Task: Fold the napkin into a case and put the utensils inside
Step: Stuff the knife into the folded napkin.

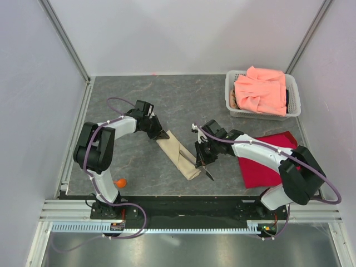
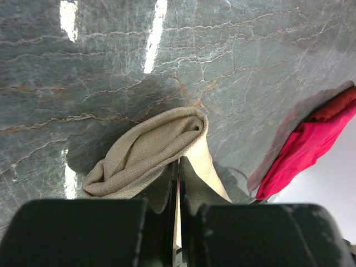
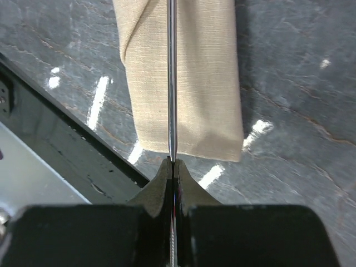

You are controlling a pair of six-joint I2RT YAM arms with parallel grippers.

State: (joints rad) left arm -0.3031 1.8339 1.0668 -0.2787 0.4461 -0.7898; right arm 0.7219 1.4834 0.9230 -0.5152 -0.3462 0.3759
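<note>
Top external: our left tool (image 1: 162,134) pinches the far end of the case (image 1: 179,154), likely anchoring it. Our right tool (image 1: 201,164), at its near end, clamps the dark utensil (image 3: 172,72) lined along it. The round orange object (image 1: 120,182) lies left of the case.

White basket (image 1: 230,92) of salmon-pink cloth (image 1: 260,89) at far right, red cloth (image 1: 259,172) flat on grey table (image 1: 183,100).

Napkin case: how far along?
Done: the case is folded, long and narrow. In hand: right tool shut on the dark utensil, lined up along the case, not visibly inside; left tool pinches its far end. Left: round orange object lies loose on the table.
</note>
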